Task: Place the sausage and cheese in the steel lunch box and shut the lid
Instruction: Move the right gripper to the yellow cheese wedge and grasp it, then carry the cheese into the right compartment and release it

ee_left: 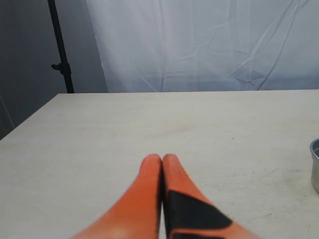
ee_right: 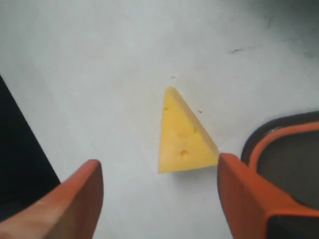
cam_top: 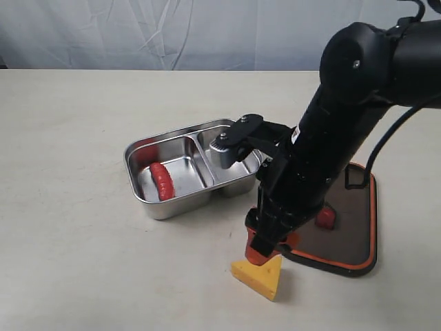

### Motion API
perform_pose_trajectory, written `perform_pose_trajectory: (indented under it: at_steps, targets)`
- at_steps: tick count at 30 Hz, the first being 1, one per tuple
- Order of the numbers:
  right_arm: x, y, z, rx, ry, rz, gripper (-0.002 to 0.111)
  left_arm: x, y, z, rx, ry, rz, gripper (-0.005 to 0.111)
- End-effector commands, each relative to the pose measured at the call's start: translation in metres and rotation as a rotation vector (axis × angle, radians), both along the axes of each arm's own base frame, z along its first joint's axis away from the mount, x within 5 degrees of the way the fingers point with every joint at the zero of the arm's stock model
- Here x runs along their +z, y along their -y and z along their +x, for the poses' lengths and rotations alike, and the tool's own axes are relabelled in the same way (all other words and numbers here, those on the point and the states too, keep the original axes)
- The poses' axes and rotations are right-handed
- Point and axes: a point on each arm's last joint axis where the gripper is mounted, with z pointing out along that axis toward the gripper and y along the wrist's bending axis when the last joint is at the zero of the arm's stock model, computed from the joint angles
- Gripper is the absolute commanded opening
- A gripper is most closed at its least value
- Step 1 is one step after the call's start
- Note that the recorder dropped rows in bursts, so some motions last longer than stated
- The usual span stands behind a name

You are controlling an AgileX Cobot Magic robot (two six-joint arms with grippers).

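The sausage [cam_top: 162,181] lies in the left compartment of the steel lunch box [cam_top: 180,207]; the right compartment is partly hidden by my right arm. On the table in front of the box lies the yellow cheese [cam_top: 258,274] [ee_right: 182,137]. Just above the cheese's wide end hangs my right gripper [cam_top: 265,252] [ee_right: 158,172], open, with nothing between its orange fingers [ee_right: 75,199]. The dark lid [cam_top: 348,234] [ee_right: 286,144] rests flat on the table at the right, its orange tab [cam_top: 325,217] showing beside the arm. My left gripper [ee_left: 162,160] is shut and empty, high over bare table.
A pale curtain [cam_top: 172,31] hangs behind the table's far edge. The lid's orange rim [ee_right: 259,144] lies close beside one right finger. The lunch box rim [ee_left: 315,164] shows at the edge of the left wrist view. A dark stand [ee_left: 60,47] rises beyond the table.
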Motion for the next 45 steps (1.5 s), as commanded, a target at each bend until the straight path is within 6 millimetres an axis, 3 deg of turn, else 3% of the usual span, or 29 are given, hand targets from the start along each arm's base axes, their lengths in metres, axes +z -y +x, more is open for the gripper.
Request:
perform_pose_trajectory:
  at_steps: [1,10,20,25,36,38,44,45]
  targets:
    - [-0.014,-0.003,0.006,0.063,0.025,-0.006,0.064,0.0,0.0,0.0,-0.002,0.014,0.0,0.0]
    - [-0.043,-0.007,0.011,0.16,-0.006,-0.059,0.064,0.0,0.0,0.0,-0.002,0.014,0.0,0.0]
    - [-0.068,-0.029,-0.007,0.397,0.11,-0.157,0.064,0.0,0.0,0.0,-0.002,0.014,0.0,0.0]
    - [-0.073,-0.037,-0.009,0.413,0.148,-0.143,0.064,0.0,0.0,0.0,-0.002,0.014,0.0,0.0]
    - [-0.087,-0.035,-0.011,0.403,0.077,-0.197,0.062,0.0,0.0,0.0,-0.002,0.014,0.0,0.0]
    - [-0.087,-0.034,-0.012,0.405,0.069,-0.202,0.054,0.0,0.0,0.0,-0.002,0.014,0.0,0.0]
    - [-0.086,-0.033,-0.014,0.38,0.038,-0.217,0.013,0.0,0.0,0.0,-0.002,0.014,0.0,0.0]
    - [-0.086,-0.032,-0.015,0.358,0.02,-0.228,-0.001,0.0,0.0,0.0,-0.002,0.014,0.0,0.0]
